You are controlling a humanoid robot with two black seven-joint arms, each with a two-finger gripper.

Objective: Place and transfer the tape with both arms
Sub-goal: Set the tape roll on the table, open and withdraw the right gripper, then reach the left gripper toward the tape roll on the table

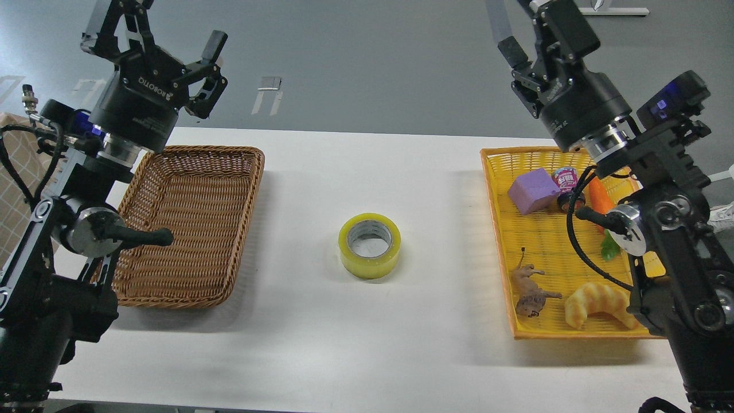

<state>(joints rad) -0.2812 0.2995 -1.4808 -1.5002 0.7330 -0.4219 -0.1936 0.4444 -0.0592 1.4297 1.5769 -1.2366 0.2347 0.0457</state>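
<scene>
The tape [369, 245] lies flat on the tabletop [367, 172] at frame centre, midway between the baskets where either arm could reach it, while the left end effector [172, 34] hangs spread and empty upper left; the right end effector is open and empty too.

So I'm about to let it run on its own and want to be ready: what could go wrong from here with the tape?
1. The tape lies flat, core up, alone on the white table; a pincer closing off-centre might push it sliding instead of gripping it.
2. Both pincers, left and right, hang high and open; if both descend to the middle, they could collide.
3. The brown basket has raised walls, so a low carry might clip the rim.
</scene>
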